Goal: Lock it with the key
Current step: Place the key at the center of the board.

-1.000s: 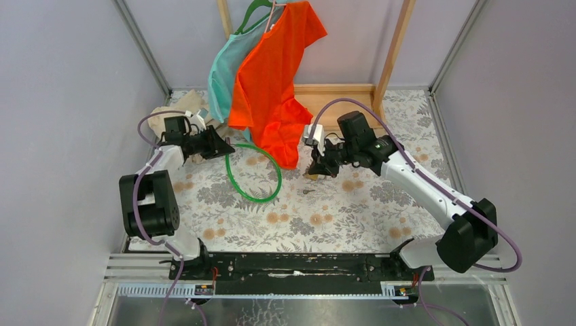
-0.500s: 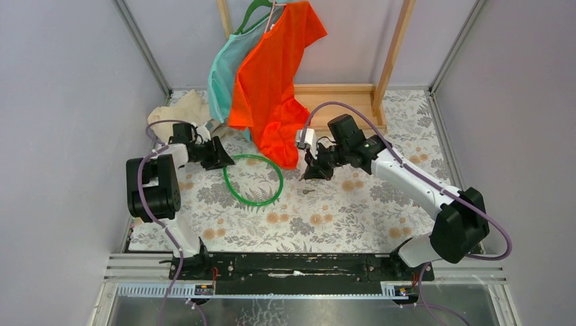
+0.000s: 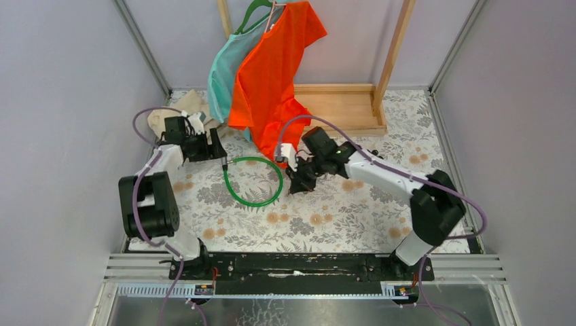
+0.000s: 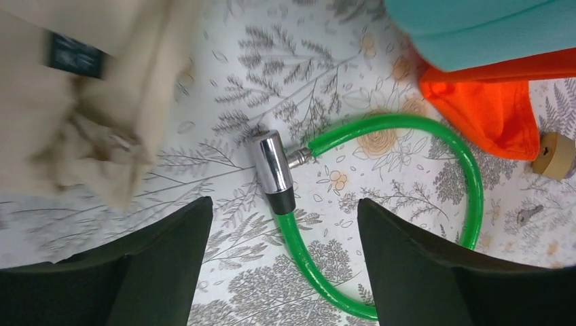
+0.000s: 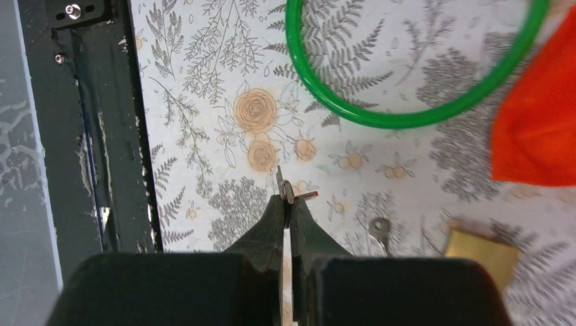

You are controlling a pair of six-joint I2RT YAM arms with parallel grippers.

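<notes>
Key (image 5: 293,193): one, seen only as a thin metal blade and a short stub, pinched at the very tips of the right pincer (image 5: 290,210). That pincer is closed tight on it and hangs low over the flowered counter (image 3: 326,217), near the middle. Whether this key has a coloured head I cannot tell.

In the right wrist view, one small bare key (image 5: 380,227) lies at 4 o'clock from those tips. One brass padlock (image 5: 482,251) lies further out the same way. One green cable lock (image 4: 435,129) curves across at 12 o'clock, and its one silver barrel (image 4: 272,163) lies on the counter with the cable's metal end touching its side.

There are two pincers. The left pincer (image 4: 283,202) stands wide apart and holds nothing, with the barrel just beyond its tips at 12 o'clock.

One beige cloth (image 4: 75,102) lies at 10 o'clock from the barrel. Two shirts, one orange (image 3: 272,75) and one teal (image 3: 227,68), hang from one wooden rack (image 3: 339,102) at the far side.
</notes>
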